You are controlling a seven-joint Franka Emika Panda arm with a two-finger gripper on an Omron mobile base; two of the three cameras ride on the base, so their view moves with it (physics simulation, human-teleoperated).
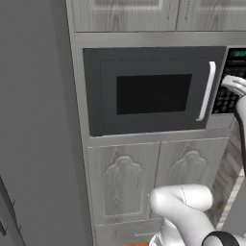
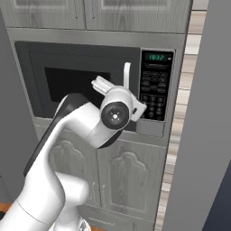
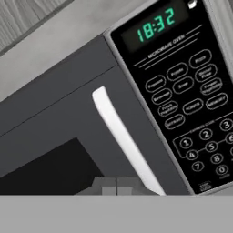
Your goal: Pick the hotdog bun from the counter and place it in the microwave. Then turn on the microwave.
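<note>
- The microwave (image 1: 153, 91) door was shut, its white handle (image 3: 125, 141) lying flush along the door's edge next to the keypad (image 3: 191, 100); judged as the bun-loading step being over and the turn-on step being in hand.
- The fingers (image 3: 117, 185) were pressed together with nothing between them, seen as a joined grey block at the bottom of the hand view; judged as set for poking a button rather than gripping.
- The hand was held up in front of the door's handle side, just beside the keypad, in the right base view; the camera on it looked at the clock display (image 3: 157, 25) and the button rows, probably to line up a press.
- Contact with any button was not shown; the tips appeared apart from the panel.
- The hotdog bun was not made out anywhere; the dark window (image 1: 153, 93) gave no sight of the inside, so it was only judged to be behind the door.
- The start button could not be told; the labels were too small and blurred.
- In the left base view the keypad was cut off by the frame edge and partly covered by the wrist.
- In the right base view the arm (image 2: 76, 131) hid the lower part of the door and handle.
- The surface was outside all frames; cupboard doors (image 1: 144, 178) were seen under the microwave.
</note>
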